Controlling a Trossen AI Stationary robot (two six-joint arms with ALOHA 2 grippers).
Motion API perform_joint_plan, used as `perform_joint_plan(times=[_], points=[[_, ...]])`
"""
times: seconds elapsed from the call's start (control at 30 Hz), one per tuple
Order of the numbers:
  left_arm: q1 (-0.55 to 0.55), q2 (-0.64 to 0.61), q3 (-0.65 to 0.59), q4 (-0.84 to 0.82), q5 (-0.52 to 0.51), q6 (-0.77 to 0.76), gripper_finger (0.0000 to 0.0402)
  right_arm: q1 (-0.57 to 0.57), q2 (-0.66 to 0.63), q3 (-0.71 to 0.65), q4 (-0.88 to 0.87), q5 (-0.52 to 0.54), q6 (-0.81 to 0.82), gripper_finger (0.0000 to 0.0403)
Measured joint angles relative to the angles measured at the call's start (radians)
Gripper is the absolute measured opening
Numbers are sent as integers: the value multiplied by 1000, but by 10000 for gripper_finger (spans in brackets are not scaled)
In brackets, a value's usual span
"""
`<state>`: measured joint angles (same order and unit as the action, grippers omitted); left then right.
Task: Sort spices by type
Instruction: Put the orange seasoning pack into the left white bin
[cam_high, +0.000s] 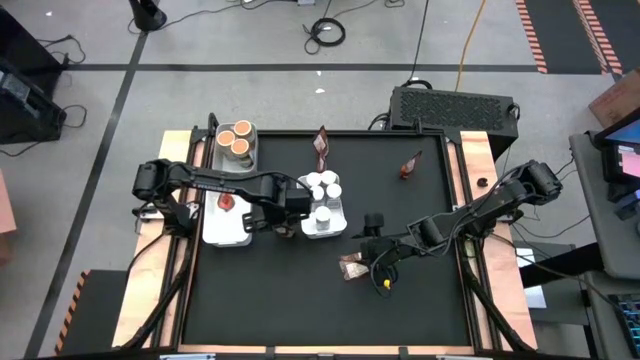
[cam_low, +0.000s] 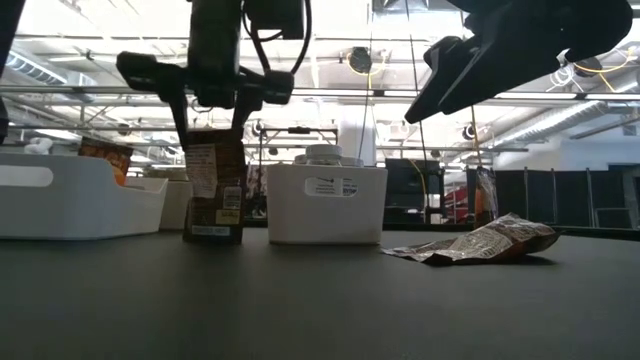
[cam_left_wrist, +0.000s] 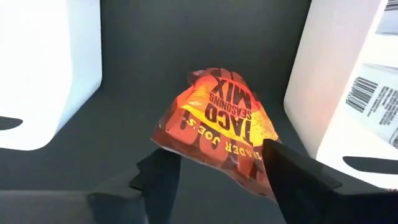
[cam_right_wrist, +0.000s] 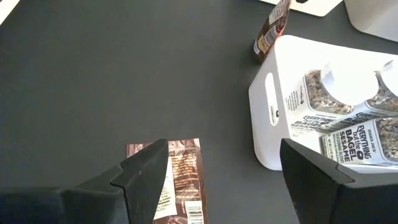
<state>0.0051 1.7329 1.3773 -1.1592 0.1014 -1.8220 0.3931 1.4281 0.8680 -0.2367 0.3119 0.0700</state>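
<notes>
Flat packet (cam_low: 480, 242) lies under right gripper (cam_high: 375, 262), fingers apart; left gripper (cam_high: 262, 217) fingers clamp upright packet (cam_low: 213, 186) between trays (cam_high: 333, 224).

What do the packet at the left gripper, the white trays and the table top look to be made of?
Packet: thin glossy film, probably plastic or foil laminate; it is crinkled, shiny and printed.
White tray: apparently moulded plastic, smooth with a slight sheen; rounded corners and a cut-out handle slot.
Table top: a matte black surface, maybe a mat or coated board; unclear.
</notes>
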Motion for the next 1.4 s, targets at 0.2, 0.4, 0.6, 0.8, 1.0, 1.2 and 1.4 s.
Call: perform_joint_plan(times=[0.2, 0.4, 0.6, 0.8, 1.0, 1.2, 1.4], points=[[0, 24, 0, 0, 17, 6, 141, 0, 0, 0, 0, 0, 0, 265], [0, 35, 0, -2, 28, 60, 45, 0, 0, 0, 0, 0, 0, 265], [3, 35, 0, -10, 20, 195, 5, 0, 0, 0, -1, 0, -1, 265], [21, 12, 13, -77, 17, 301, 3, 0, 0, 0, 0, 0, -3, 265], [99, -85, 80, -194, -1, 431, 2, 0, 0, 0, 0, 0, -3, 265], [200, -192, 102, -275, -12, 576, 1, -2, 0, 0, 2, 4, -3, 265], [294, -260, 102, -399, -40, 700, 1, -2, 0, 0, 22, 4, -3, 265]])
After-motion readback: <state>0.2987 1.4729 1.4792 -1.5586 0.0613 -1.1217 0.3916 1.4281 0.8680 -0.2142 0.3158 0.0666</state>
